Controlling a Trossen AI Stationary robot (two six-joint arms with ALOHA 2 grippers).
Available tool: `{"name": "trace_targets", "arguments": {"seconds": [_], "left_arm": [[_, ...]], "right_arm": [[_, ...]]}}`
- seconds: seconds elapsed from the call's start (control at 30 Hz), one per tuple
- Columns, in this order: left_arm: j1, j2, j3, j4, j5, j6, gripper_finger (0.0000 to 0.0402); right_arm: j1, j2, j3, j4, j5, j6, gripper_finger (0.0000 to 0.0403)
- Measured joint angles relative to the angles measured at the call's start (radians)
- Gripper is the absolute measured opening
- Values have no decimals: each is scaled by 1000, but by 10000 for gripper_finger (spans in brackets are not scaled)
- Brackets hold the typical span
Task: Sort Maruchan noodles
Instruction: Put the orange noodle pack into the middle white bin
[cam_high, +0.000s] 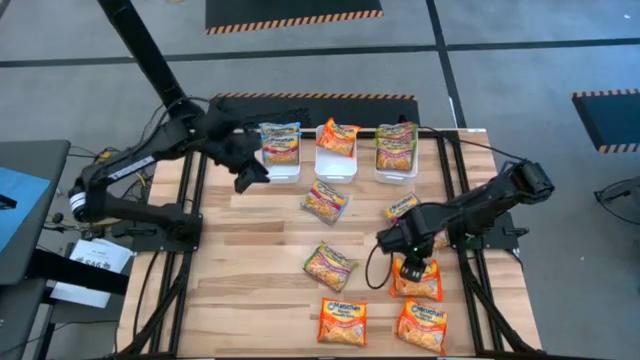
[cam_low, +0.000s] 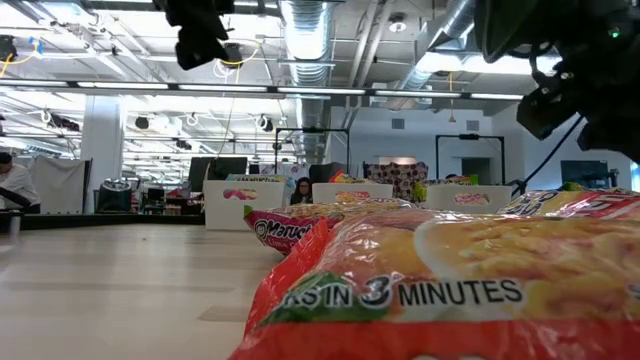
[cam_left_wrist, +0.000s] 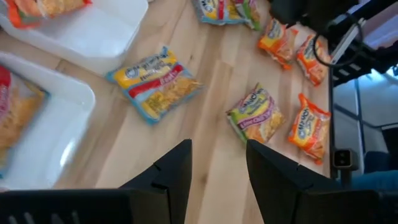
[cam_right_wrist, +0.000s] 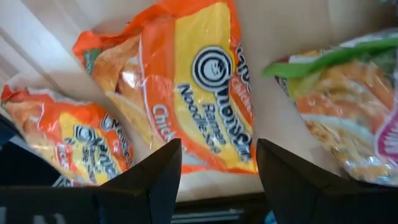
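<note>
Hovering over an orange packet (cam_high: 416, 277) near the desk's (cam_high: 250, 300) right edge, the right pincer (cam_high: 411, 268) has its fingers spread, nothing between them; the wrist view looks straight down on that packet (cam_right_wrist: 186, 87), with another orange one (cam_right_wrist: 68, 140) just beside it. Two more orange packets (cam_high: 342, 322) (cam_high: 421, 325) lie close to the near edge. Mid-desk, a green packet (cam_high: 329, 266) and two blue ones are scattered well apart, another green one against the right-hand blue one, with bare wood all down the left half. Along the far edge sit three white trays (cam_high: 335, 165), each holding packets: blue left, orange middle, green right. The left pincer (cam_high: 250, 170) hangs just beside the left tray (cam_high: 283, 172), fingers (cam_left_wrist: 171, 180) parted, holding nothing.
</note>
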Motion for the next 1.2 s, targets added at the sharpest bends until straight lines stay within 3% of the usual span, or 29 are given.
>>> {"name": "trace_targets", "arguments": {"seconds": [0.27, 0.4, 0.67, 0.8, 1.07, 1.2], "left_arm": [[-57, -132, -142, 49, -54, -110, 137], [-75, -180, -191, 61, -83, -141, 137], [-81, -225, -217, 61, -106, -172, 137], [-81, -226, -217, 62, -108, -169, 137], [-81, -225, -217, 62, -144, -171, 137], [-81, -225, -217, 62, -144, -167, 137]], "right_arm": [[4, 0, -85, 108, 21, 26, 232], [3, 0, -132, 200, -31, 39, 232], [16, 0, -187, 289, -50, 142, 220], [15, -1, -218, 332, -60, 207, 175], [16, -1, -218, 351, -61, 283, 26], [16, 1, -205, 347, -59, 297, 13]]}}
